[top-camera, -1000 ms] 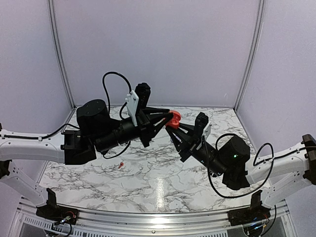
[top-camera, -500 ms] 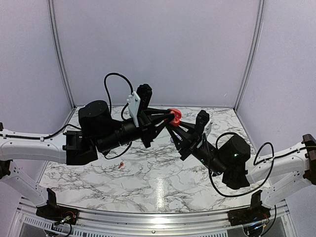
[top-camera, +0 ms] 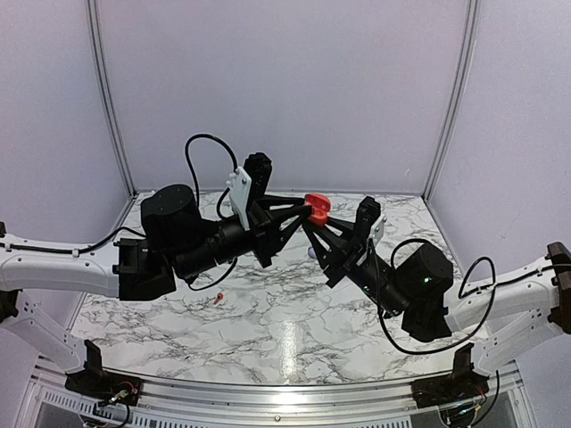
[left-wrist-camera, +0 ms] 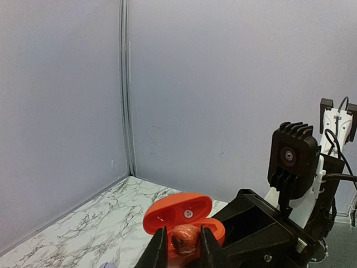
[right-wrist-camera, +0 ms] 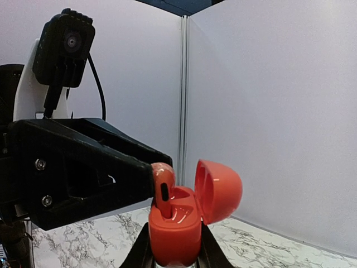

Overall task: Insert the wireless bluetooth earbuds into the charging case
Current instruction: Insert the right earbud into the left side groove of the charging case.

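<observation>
my left gripper (left-wrist-camera: 181, 248) pinching the earbud (right-wrist-camera: 163, 187), right gripper (right-wrist-camera: 174, 248) clamping the case (right-wrist-camera: 174, 231), i should push straight toward 6 o'clock till it seats.

No writing, brand, number or sign can be read in any of the views. The nearest thing to one is a small pale round mark inside the open lid of the charging case (left-wrist-camera: 167, 211), seen from the left wrist. It is too small to tell whether it carries any letters.
</observation>
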